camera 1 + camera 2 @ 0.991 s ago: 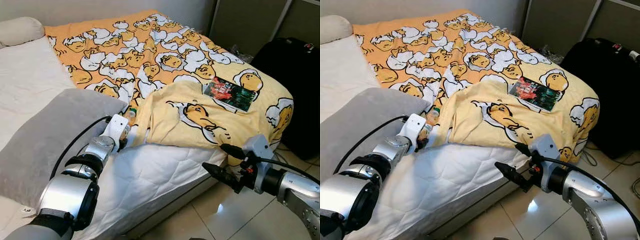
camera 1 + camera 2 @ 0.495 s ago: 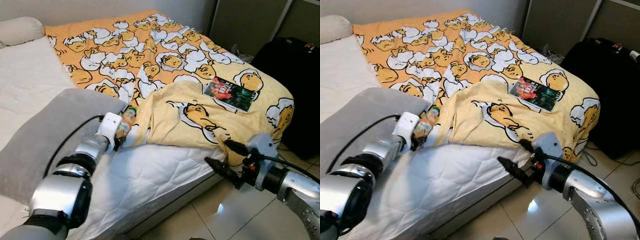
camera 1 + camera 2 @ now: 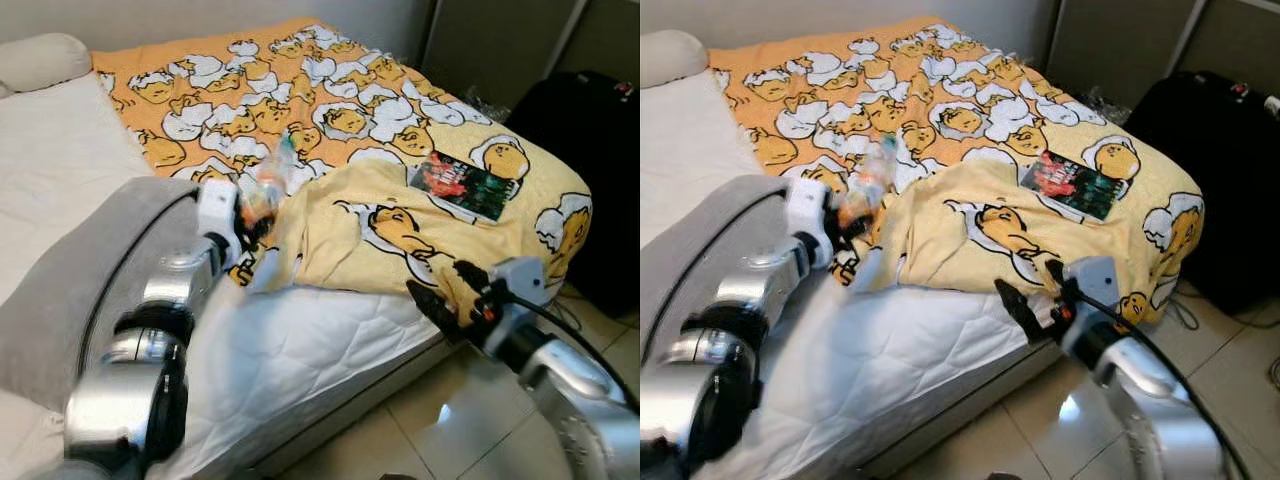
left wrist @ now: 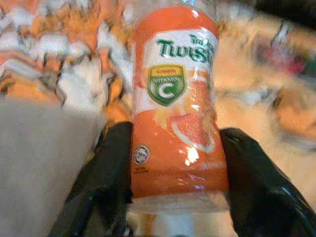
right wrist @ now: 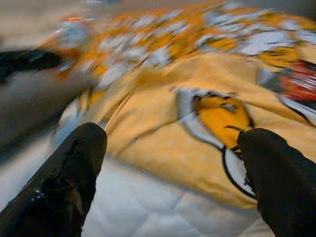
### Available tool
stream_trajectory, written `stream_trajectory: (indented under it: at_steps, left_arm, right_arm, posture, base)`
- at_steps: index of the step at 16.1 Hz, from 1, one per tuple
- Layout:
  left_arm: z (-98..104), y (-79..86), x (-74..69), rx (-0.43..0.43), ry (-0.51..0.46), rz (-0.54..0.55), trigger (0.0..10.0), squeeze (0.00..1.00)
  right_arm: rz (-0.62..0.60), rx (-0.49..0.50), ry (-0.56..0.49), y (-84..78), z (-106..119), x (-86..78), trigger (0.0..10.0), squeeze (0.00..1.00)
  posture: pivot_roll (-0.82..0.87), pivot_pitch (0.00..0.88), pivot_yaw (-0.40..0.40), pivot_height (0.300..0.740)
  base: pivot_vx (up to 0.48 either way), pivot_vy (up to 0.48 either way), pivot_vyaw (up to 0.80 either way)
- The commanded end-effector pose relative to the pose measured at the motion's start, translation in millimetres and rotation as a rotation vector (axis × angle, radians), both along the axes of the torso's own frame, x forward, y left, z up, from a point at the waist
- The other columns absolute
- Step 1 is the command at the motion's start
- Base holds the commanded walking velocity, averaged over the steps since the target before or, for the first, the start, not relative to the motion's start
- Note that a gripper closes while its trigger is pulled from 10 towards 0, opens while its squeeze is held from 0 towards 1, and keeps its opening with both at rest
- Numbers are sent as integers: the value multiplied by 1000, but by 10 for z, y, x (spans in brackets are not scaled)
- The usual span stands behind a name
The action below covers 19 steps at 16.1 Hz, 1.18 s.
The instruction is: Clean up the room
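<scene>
Our left gripper (image 4: 173,177) clamps a plastic orange-drink bottle (image 4: 175,103).
Our right gripper (image 5: 173,168), fingers apart, hovers by the rumpled yellow blanket (image 3: 400,235) over the quilted mattress (image 3: 300,350).

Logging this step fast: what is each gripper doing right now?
Left gripper: closed on the orange drink bottle, lifted above the blanket.
Right gripper: open, holding nothing, near the bed's edge.

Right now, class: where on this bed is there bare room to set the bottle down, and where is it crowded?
Free: the white mattress between the grey pillow and the yellow blanket, and the stretch by the white pillow. Crowded: the blanket's bunched folds, the book, and where the left gripper holds the bottle.
</scene>
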<state>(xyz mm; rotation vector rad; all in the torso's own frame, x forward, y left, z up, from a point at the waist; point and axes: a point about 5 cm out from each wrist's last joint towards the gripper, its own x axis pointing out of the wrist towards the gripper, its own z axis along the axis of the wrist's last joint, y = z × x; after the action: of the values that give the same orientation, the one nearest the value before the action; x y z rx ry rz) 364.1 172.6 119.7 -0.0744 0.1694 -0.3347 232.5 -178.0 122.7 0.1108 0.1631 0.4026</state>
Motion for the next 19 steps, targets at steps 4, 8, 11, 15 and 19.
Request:
stream_trajectory:
  at_steps: [4, 8, 11, 15, 19]
  left_arm:
    - [529, 59, -334, 11, -280, 89, 10000, 0]
    - [578, 14, -669, 72, -277, 146, 10000, 0]
    - [455, 64, -796, 225, -240, 142, 10000, 0]
    - [318, 200, -924, 262, -152, 234, 10000, 0]
    - [265, 256, -978, 285, -115, 258, 10000, 0]
  right_arm:
    - [-52, 52, -37, 171, 19, -5, 10000, 0]
    - [-221, 97, -29, 102, -15, 53, 10000, 0]
    - [-187, 69, -4, 159, -77, 64, 10000, 0]
    - [-157, 83, 4, 259, -84, 99, 10000, 0]
    - [-201, 139, 1, 272, -68, 191, 10000, 0]
  posture:
    - [-111, 0, 59, 740]
    - [-71, 0, 55, 740]
    - [-47, 0, 43, 740]
    - [-10, 0, 9, 740]
    - [7, 0, -19, 740]
  base:
    - [0, 0, 800]
    - [0, 0, 800]
    - [0, 0, 800]
    - [0, 0, 800]
    - [0, 0, 800]
